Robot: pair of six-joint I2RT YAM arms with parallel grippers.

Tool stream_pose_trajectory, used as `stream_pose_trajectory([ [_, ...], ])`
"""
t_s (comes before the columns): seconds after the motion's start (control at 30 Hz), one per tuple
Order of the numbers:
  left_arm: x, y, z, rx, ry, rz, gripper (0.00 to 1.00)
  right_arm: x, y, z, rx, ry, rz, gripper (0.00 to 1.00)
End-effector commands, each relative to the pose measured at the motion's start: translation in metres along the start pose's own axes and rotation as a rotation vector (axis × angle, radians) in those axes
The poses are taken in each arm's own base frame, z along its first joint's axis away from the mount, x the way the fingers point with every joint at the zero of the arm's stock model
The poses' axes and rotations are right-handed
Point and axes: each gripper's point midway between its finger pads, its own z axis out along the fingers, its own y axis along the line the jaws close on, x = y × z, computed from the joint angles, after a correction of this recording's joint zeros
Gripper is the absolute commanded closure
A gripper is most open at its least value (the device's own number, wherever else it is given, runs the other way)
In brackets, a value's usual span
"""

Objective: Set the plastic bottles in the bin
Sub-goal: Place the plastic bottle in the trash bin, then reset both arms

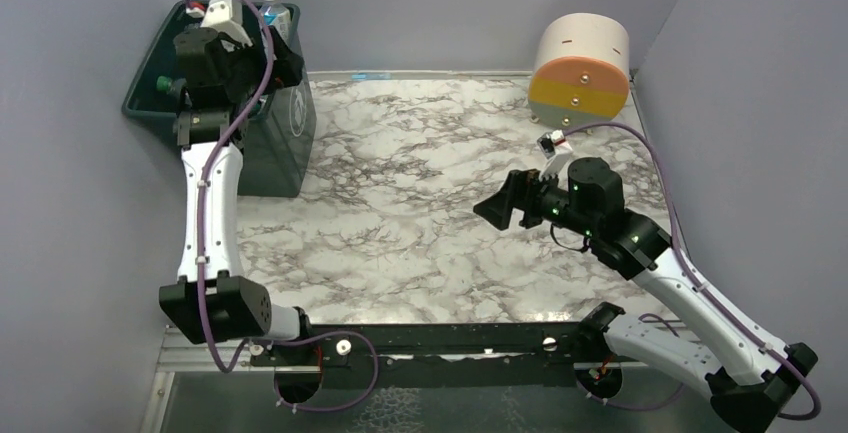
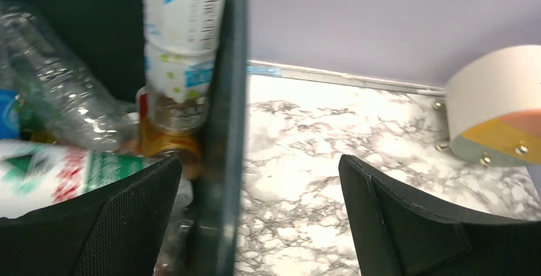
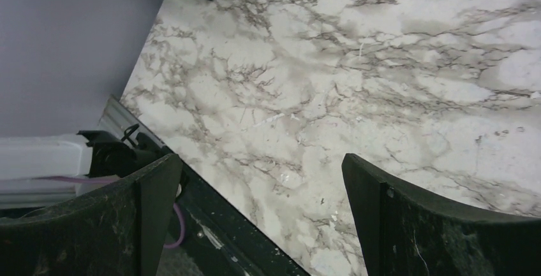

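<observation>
The dark green bin stands at the table's back left corner. Plastic bottles lie inside it: a white-labelled one upright against the wall, a clear crushed one, one with a red and green label and an amber one. A white-capped bottle pokes above the rim. My left gripper hovers open over the bin's right wall, one finger over the inside and one over the table, holding nothing. My right gripper hangs open and empty over the marble table.
A big cream, orange and yellow cylinder lies at the back right against the wall. Lilac walls close in the table on three sides. A black rail runs along the near edge between the arm bases.
</observation>
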Motion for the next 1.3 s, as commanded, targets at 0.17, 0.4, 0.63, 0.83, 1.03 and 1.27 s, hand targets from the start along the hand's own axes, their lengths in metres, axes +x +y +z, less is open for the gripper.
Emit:
stream_pose_trajectory([
  [0.17,0.021,-0.085,-0.029,0.193,-0.035,0.121,0.01,-0.025,-0.055,-0.016,0.301,-0.147,-0.117,0.01],
  [0.4,0.114,-0.094,-0.016,0.201,0.078,0.078,0.01,-0.037,-0.093,-0.024,0.43,-0.336,-0.263,0.01],
  [0.63,0.205,-0.074,-0.005,0.108,0.172,0.078,0.01,-0.03,-0.14,-0.041,0.637,-0.456,-0.274,0.01],
  [0.83,0.25,-0.048,-0.003,0.019,0.187,0.097,0.01,-0.014,-0.172,-0.042,0.754,-0.48,-0.322,0.01],
  [1.03,0.261,-0.015,-0.002,-0.099,0.113,0.154,0.01,-0.008,-0.189,-0.036,0.777,-0.52,-0.366,0.01],
  [1.27,0.273,0.019,0.012,-0.242,0.103,0.265,0.01,-0.008,-0.225,-0.024,0.814,-0.538,-0.369,0.01],
])
